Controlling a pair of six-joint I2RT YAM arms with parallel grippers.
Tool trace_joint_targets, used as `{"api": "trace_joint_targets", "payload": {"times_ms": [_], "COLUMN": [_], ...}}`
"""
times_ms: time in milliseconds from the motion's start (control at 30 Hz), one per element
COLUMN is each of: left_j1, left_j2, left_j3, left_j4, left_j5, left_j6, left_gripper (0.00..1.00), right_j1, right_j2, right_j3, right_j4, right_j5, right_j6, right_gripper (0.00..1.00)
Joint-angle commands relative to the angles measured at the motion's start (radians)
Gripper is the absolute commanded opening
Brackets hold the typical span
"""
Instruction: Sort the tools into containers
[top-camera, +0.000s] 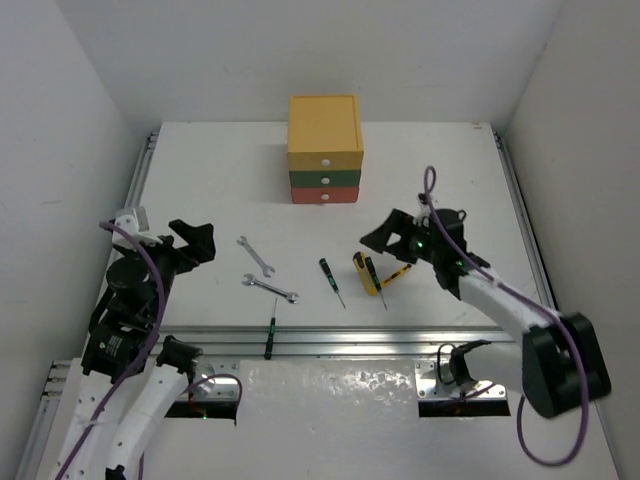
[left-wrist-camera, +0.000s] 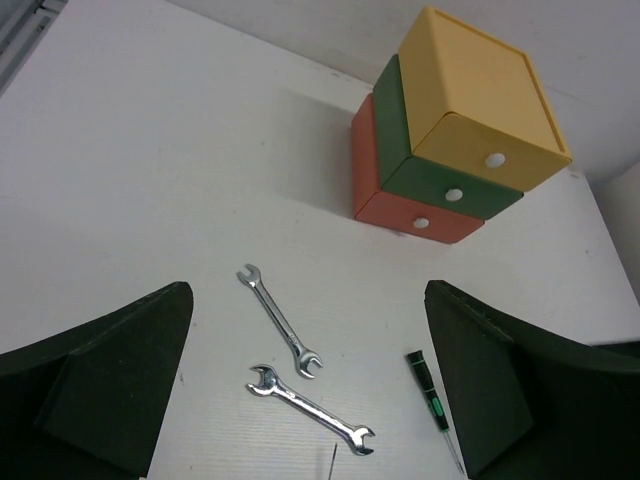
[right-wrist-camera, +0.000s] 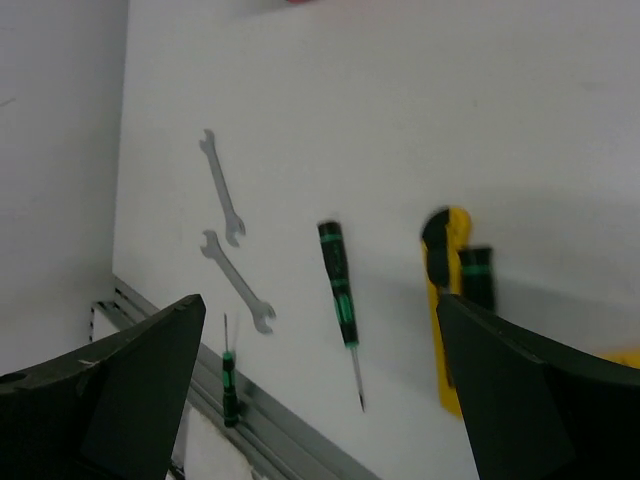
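Observation:
Two silver wrenches (top-camera: 256, 255) (top-camera: 270, 288) lie left of centre; they also show in the left wrist view (left-wrist-camera: 280, 320) (left-wrist-camera: 310, 410). Black-and-green screwdrivers lie at the middle (top-camera: 331, 281), on the front rail (top-camera: 270, 332), and across a yellow-and-black tool (top-camera: 365, 273). A second yellow-handled tool (top-camera: 397, 275) lies beside it. The chest has a yellow drawer (top-camera: 325, 160), a green drawer (top-camera: 325, 178) and a red drawer (top-camera: 325, 195), all closed. My left gripper (top-camera: 200, 243) is open and empty, left of the wrenches. My right gripper (top-camera: 385, 232) is open and empty, above the yellow tools.
A metal rail (top-camera: 330, 340) runs along the table's front edge. White walls close in the left, right and back sides. The right wrist view shows a screwdriver (right-wrist-camera: 338, 285) and the yellow tool (right-wrist-camera: 445, 300) between its fingers.

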Motion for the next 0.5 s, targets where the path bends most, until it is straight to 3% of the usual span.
{"api": "trace_joint_targets", "payload": {"times_ms": [0,100,300,467], "left_j1": [-0.004,-0.004,-0.001,0.024], "left_j2": [0.025,0.027,0.008,0.002], "left_j3": [0.000,-0.003,-0.011,-0.005], "left_j4": [0.053,0.066,0.078,0.067], "left_j5": [0.037,0.075,0.072,0.054], "left_j6": [0.026,0.039,0.044,0.040], "left_gripper": [1.00,1.00,1.00,1.00], "right_j1": [0.061,0.092,0.138,0.161], "right_j2": [0.231,0.406,0.568,0.715], "right_j3": [0.167,0.304,0.509,0.687], "right_j4": [0.382,0.432,0.453,0.377], "right_j5": [-0.041,-0.027,0.111,0.215], "right_j6": [0.045,0.048,0.048,0.057], "right_gripper": [0.99,0.96,0.82,0.71]}}
